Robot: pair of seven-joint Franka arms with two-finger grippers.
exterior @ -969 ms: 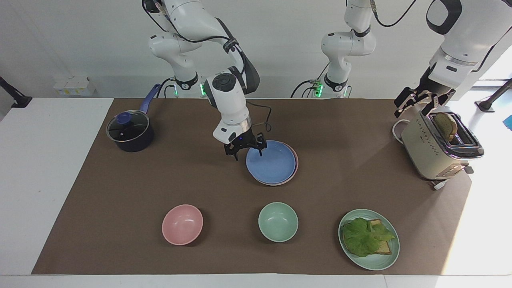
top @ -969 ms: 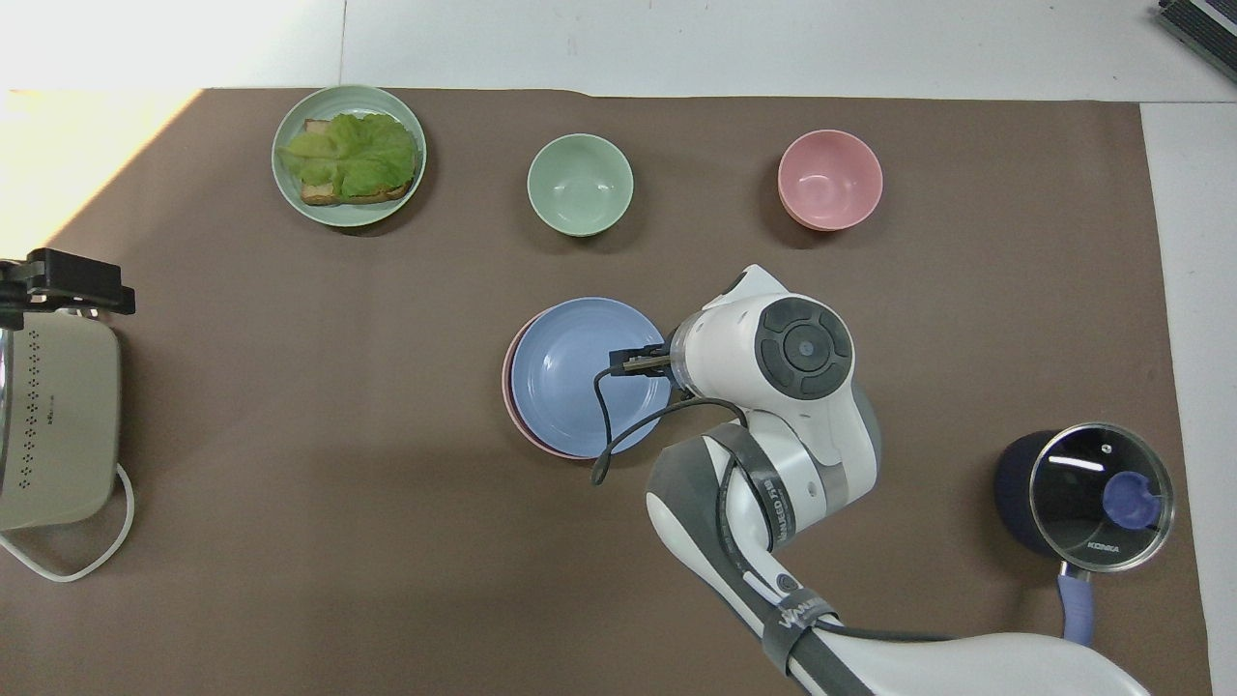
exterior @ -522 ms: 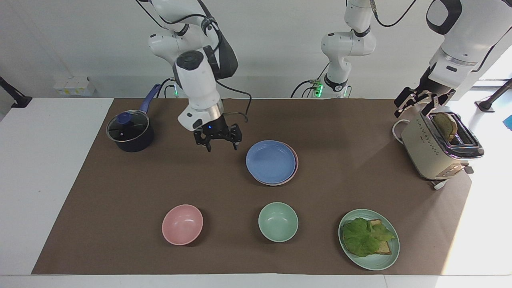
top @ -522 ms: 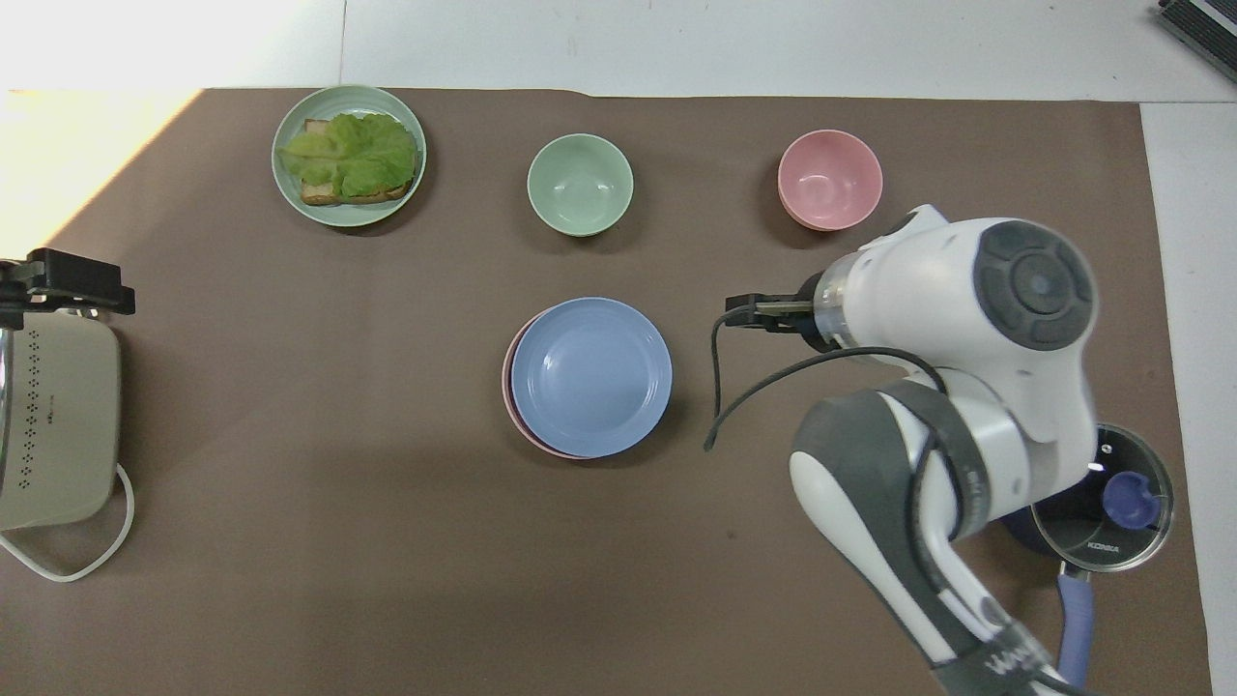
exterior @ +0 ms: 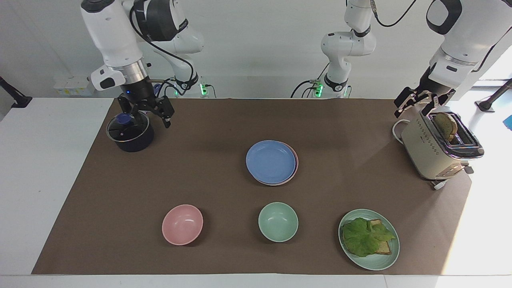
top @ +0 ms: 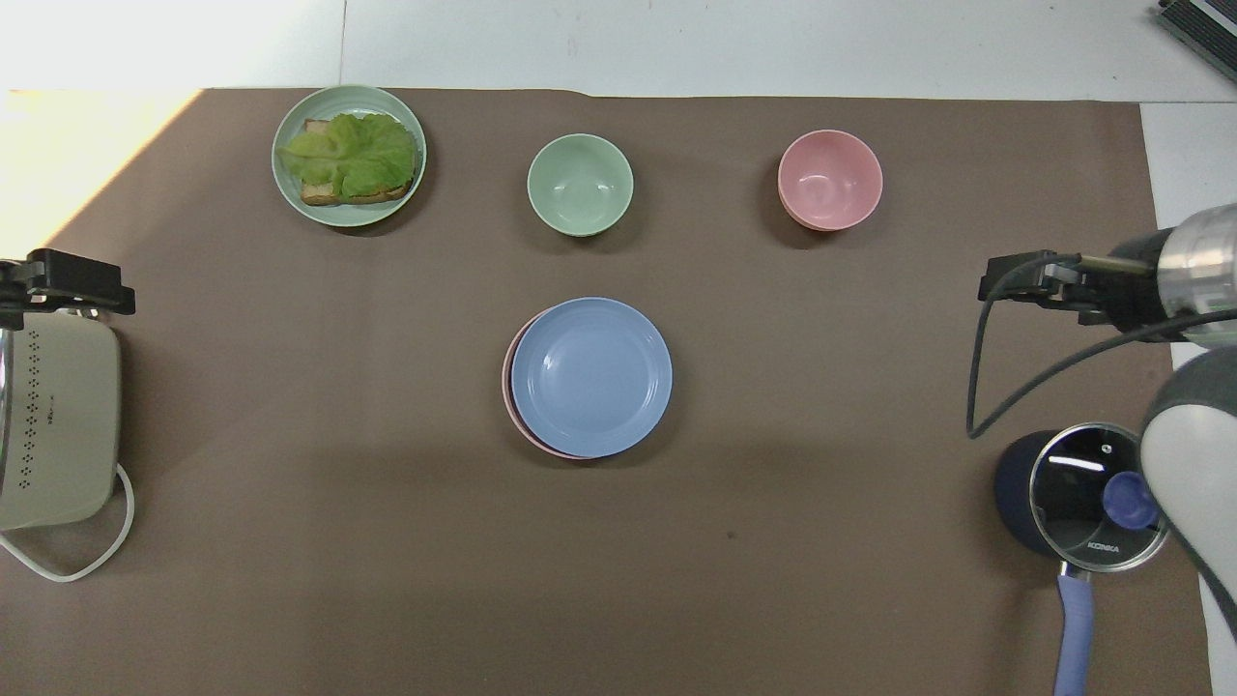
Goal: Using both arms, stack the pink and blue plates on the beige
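The blue plate (exterior: 271,161) (top: 591,377) lies mid-table on top of the pink plate (exterior: 296,164) (top: 508,387), of which only a thin rim shows. The beige plate is hidden. My right gripper (exterior: 146,113) (top: 1000,285) hangs open and empty in the air beside the pot at the right arm's end, well away from the stack. My left gripper (exterior: 417,105) (top: 68,283) waits open and empty above the toaster at the left arm's end.
A dark pot with a glass lid (exterior: 130,132) (top: 1082,493) and a toaster holding bread (exterior: 438,146) stand at the table's two ends. Farther from the robots sit a pink bowl (exterior: 182,224), a mint bowl (exterior: 278,221) and a mint plate (exterior: 378,264) with lettuce and toast.
My right gripper left the blue plate's rim, rose and swung toward the right arm's end to beside the pot. The plates and the left arm stayed put.
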